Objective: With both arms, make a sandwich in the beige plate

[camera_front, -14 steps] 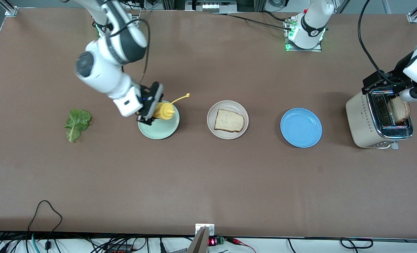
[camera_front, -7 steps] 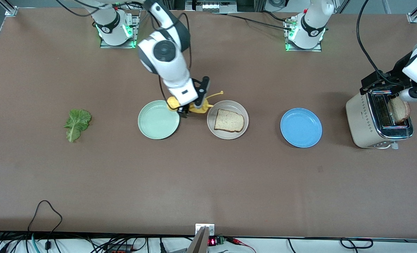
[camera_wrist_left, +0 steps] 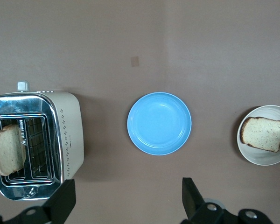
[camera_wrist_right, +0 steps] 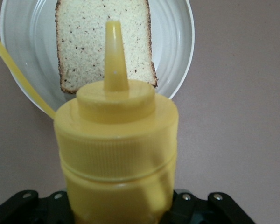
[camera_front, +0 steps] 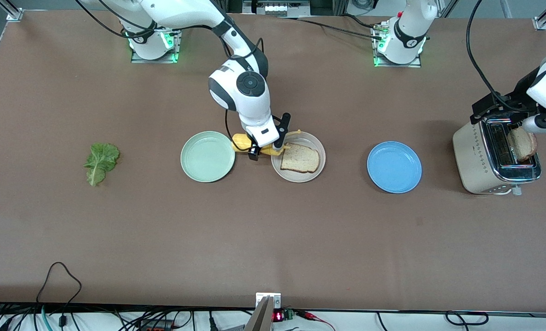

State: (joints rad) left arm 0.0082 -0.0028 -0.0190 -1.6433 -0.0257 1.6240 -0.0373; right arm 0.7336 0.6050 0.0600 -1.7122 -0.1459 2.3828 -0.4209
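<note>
The beige plate holds one slice of bread, also plain in the right wrist view. My right gripper is shut on a yellow squeeze bottle, held tilted over the plate's rim with its nozzle pointing at the slice. A second slice sticks out of the toaster. A green lettuce leaf lies toward the right arm's end of the table. My left gripper hangs open and empty high over the table by the toaster, and that arm waits.
A mint-green plate lies beside the beige plate, toward the right arm's end. A blue plate lies between the beige plate and the toaster. Cables run along the table edge nearest the front camera.
My right arm carried the yellow bottle from over the mint-green plate to the beige plate's rim and tipped it toward the bread. The left arm stayed still.
</note>
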